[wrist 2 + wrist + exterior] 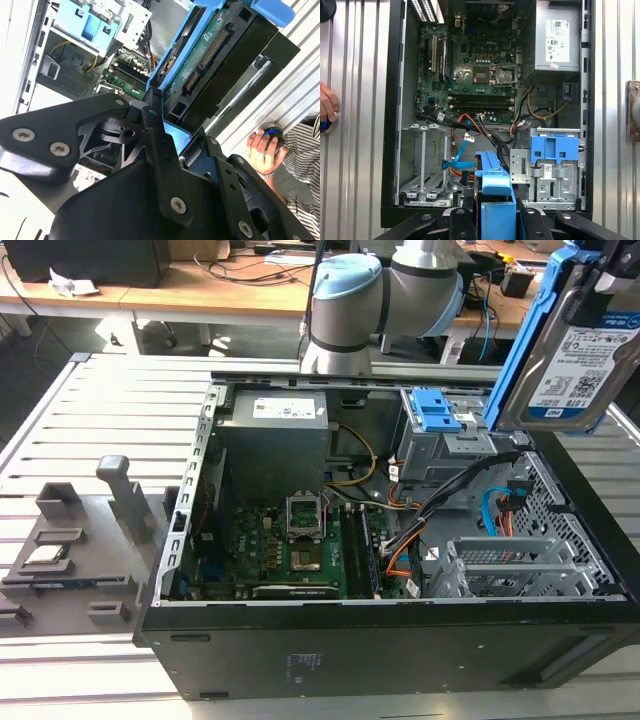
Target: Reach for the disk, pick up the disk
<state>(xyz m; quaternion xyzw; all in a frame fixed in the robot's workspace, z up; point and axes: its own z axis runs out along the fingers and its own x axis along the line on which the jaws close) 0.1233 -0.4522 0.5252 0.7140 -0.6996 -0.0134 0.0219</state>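
Disk lifted clear of the open computer case, clamped in the gripper.

In the exterior view, from its left: a grey fixture (75, 550) with a small square chip (45, 558) sits on the slatted metal table (120, 420); the computer case (400, 640) lies open, showing its motherboard (290, 550), the power supply (275, 440) with a white label too small to read, and a bare blue bracket (438, 410) on the drive cage; at that view's upper right the disk (572, 355) hangs tilted above the case's corner, its white label with blue band and barcodes facing the camera, print not legible. The second wrist view shows the disk's green circuit-board underside (200, 55), the gripper (170, 130) closed on its blue frame, and a person's hand (262, 147) beside the table. The first wrist view looks straight down into the case, blue frame end (494, 180) between the black fingers (465, 222).
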